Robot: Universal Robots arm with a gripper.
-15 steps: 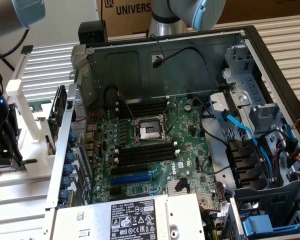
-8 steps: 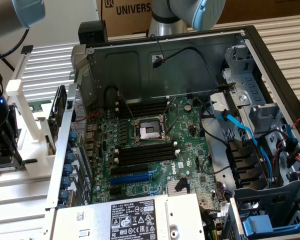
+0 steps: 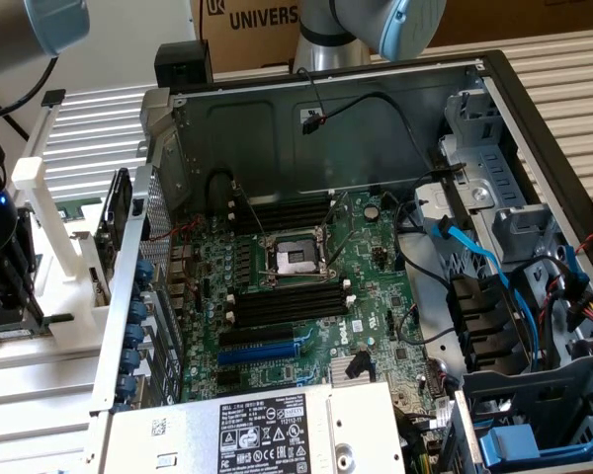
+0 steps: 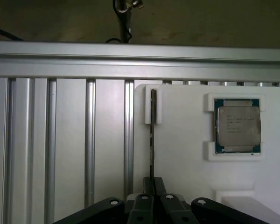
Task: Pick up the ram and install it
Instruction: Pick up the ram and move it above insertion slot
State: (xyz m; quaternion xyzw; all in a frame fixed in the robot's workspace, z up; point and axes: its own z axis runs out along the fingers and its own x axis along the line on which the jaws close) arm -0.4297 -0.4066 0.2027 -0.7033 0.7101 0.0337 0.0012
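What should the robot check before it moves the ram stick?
1. Gripper closed on the ram: ok.
2. Ram standing straight in the white holder: ok.
3. Ram lifted out of the holder: not ok.
4. Memory slots on the board look empty: ok.
5. Slot end clips open: cannot tell.
6. CPU chip apart from the ram: ok.

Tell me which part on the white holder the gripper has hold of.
The ram stick: the thin one standing on edge, its end pinched by the gripper. The square chip lies flat in its own recess, untouched.
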